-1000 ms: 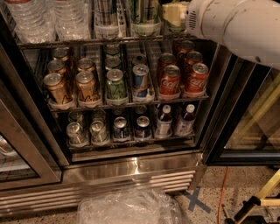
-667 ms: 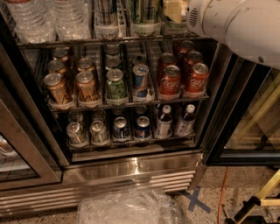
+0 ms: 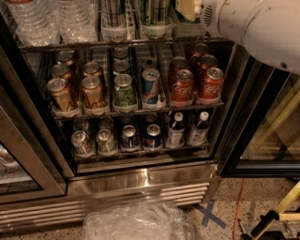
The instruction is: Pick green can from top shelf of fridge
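Arm casing (image 3: 262, 28), white and thick, slants in from the upper right and reaches into the open fridge (image 3: 140, 180) at the level of the top shelf (image 3: 131, 42). The cream-coloured end effector (image 3: 187, 8) sits at the shelf's right end, partly cut off by the upper edge of the view. Whether it is apart or together cannot be told. The green can (image 3: 154, 11) stands upright in a white lane tray just left of the end effector; contact between the two cannot be made out.

Compared with a second ago, the end effector sits slightly higher in the view, while the cans and bottles have not moved.

The top shelf also holds clear water bottles (image 3: 47, 18) at the left and a striped tall can (image 3: 115, 14) beside the green one. The middle rack carries bronze cans (image 3: 61, 91), a mottled green can (image 3: 124, 91), a blue-and-white can (image 3: 151, 84) and red cola cans (image 3: 182, 86). The lowest rack holds silver cans (image 3: 80, 143), blue cans (image 3: 152, 136) and two small white-capped bottles (image 3: 176, 129). A crumpled clear plastic bag (image 3: 136, 220) lies on the floor before the slotted grille (image 3: 117, 201), near a blue tape cross (image 3: 211, 214).
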Available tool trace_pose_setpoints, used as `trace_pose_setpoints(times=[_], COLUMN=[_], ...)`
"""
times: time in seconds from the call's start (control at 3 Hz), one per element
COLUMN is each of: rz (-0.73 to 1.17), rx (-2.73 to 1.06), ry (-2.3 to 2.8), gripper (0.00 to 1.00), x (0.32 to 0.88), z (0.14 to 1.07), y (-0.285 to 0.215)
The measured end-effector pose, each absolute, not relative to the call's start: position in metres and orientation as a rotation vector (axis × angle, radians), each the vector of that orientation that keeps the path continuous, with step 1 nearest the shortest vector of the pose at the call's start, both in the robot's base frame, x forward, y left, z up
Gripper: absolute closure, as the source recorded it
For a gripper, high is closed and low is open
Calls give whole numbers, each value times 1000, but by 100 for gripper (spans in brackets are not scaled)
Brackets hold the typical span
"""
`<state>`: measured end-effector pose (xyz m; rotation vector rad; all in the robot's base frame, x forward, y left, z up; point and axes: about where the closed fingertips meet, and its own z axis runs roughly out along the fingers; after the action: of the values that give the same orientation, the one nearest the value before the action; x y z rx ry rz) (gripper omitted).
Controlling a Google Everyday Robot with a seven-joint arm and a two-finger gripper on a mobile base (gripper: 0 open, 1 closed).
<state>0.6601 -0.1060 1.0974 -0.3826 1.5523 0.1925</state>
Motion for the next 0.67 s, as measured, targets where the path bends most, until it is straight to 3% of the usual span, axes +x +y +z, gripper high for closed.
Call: trace_pose_setpoints(times=[0.67], rz=[163], rx=[-401], ry=[1532], gripper=[100], x=[648], z=[1104], y=[-108])
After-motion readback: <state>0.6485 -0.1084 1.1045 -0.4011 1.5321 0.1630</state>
